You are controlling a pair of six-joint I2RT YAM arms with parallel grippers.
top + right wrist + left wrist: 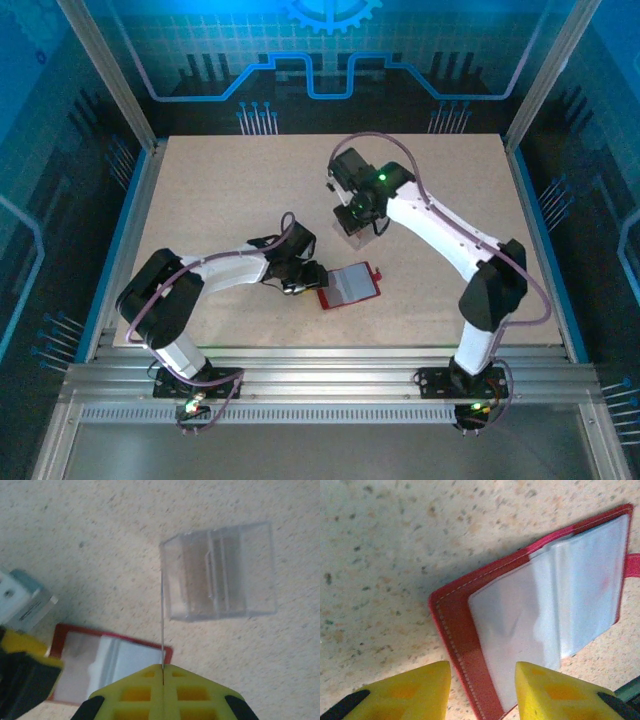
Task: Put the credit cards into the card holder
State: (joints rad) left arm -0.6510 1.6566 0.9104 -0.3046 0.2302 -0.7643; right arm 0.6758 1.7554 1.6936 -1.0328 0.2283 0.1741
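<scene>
Reaching in from 9 o'clock, my left gripper (482, 682) straddles the card holder's (457, 630) edge, fingers apart. My right gripper (162, 672), at its 12 o'clock, clamps a credit card (162, 625).

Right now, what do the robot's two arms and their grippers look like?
The left arm and right arm have white links, black joints and a looping mauve cable. A green light glows on the right arm. The left gripper and right gripper have chunky yellow fingers with black outer patches.
</scene>
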